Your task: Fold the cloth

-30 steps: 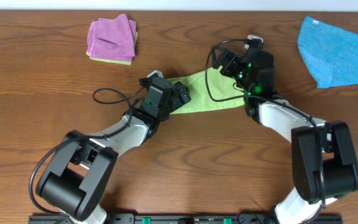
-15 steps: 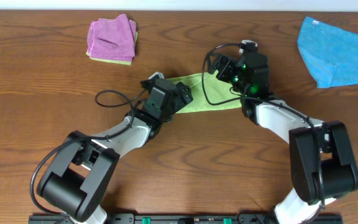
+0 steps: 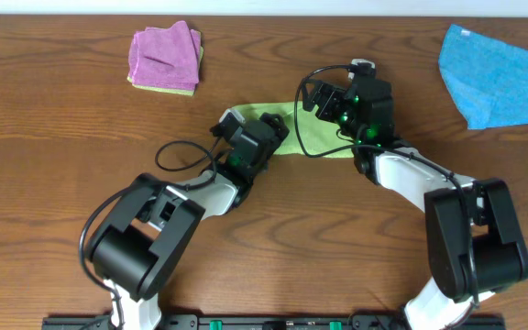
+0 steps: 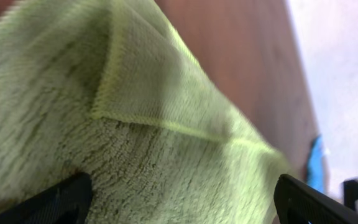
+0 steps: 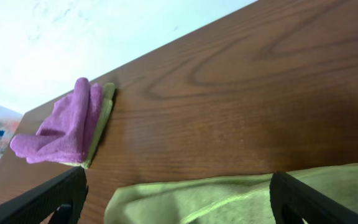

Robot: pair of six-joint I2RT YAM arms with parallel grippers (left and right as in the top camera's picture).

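Observation:
A lime green cloth [image 3: 293,134] lies crumpled on the wooden table's middle, between my two grippers. My left gripper [image 3: 269,131] is over its left part. In the left wrist view the cloth [image 4: 166,124] fills most of the frame, with a folded hem, and the fingers [image 4: 182,200] stand wide apart, open, with cloth between them. My right gripper [image 3: 321,99] is at the cloth's far right edge. In the right wrist view its fingers [image 5: 179,202] are open, with the cloth [image 5: 241,196] lying flat below them.
A folded purple cloth [image 3: 163,55] sits on a yellow-green one at the far left, and also shows in the right wrist view [image 5: 67,130]. A blue cloth [image 3: 498,73] lies spread at the far right corner. Cables loop from both arms.
My left gripper has moved forward and right onto the cloth, and the cloth's left end has shifted toward the far side. My right gripper has drifted slightly left.

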